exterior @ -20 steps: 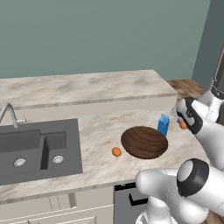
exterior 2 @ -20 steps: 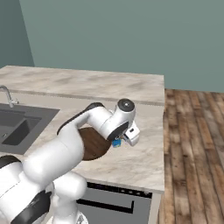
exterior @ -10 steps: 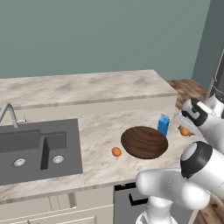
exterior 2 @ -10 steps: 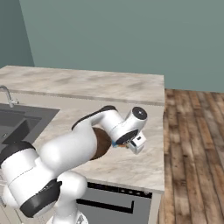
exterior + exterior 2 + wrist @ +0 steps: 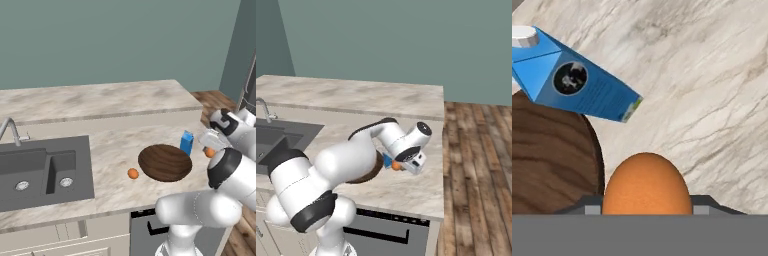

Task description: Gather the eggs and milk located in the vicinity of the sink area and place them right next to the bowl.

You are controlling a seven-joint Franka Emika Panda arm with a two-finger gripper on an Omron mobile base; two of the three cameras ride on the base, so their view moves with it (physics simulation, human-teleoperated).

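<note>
While the gripper (image 5: 212, 150) pinches an egg (image 5: 646, 184), it should go down slowly and let go right of the bowl (image 5: 165, 162), near the milk (image 5: 186, 142).

The egg (image 5: 646, 184) between the fingers (image 5: 592, 209) is orange-brown with a fine speckle, and the fingers are dark grey. Beyond it stands the milk carton (image 5: 572, 82), bright blue with a white cap and a round black-and-white label. Beside the fingers, the bowl (image 5: 549, 155) is dark brown wood with paler grain streaks. A second orange egg (image 5: 132, 173) lies past the bowl. The tabletop (image 5: 702, 75) is cream marble veined grey-brown. The sink (image 5: 45, 170) is dark grey.
</note>
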